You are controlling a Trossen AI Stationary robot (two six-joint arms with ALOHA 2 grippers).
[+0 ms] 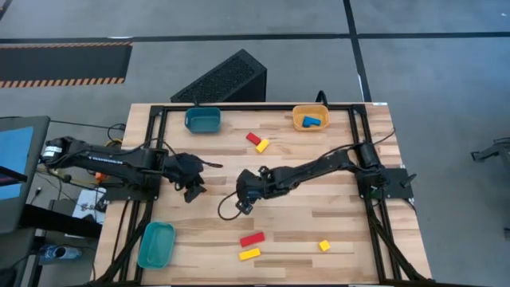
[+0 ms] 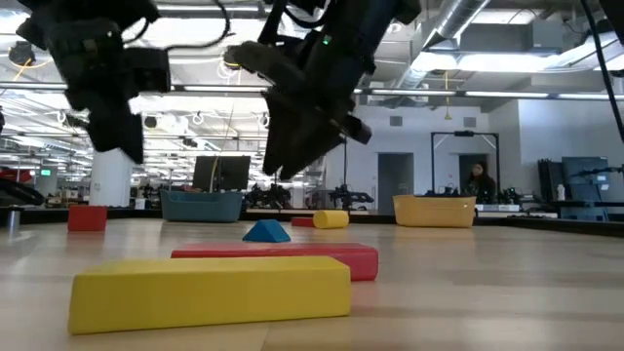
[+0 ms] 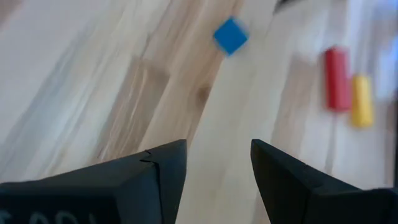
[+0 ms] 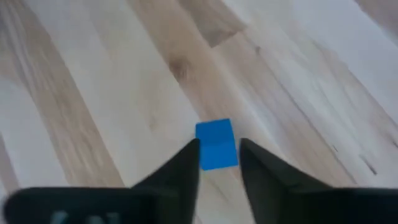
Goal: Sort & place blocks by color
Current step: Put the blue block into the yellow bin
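A small blue block point(image 4: 216, 144) lies flat on the wooden table; it also shows as blue block point(image 2: 265, 232) and blue block point(image 3: 230, 35). My right gripper point(image 4: 219, 163) is open and hovers just above this block, its two fingers standing to either side without touching; it shows mid-table as right gripper point(image 1: 243, 204). My left gripper point(image 3: 217, 168) is open and empty, left of centre as left gripper point(image 1: 191, 188). A red bar point(image 1: 252, 238), a yellow bar point(image 1: 249, 254) and a yellow cube point(image 1: 324, 245) lie near the near edge. A red block point(image 1: 253, 139) and a yellow block point(image 1: 261, 147) lie toward the far edge.
A teal bin point(image 1: 202, 119) and an orange bin point(image 1: 310, 118), which holds a blue block, stand at the far edge. Another teal bin point(image 1: 155, 243) sits at the near left corner. A red cube point(image 2: 87, 217) rests at the left. Black frame rails line the table sides.
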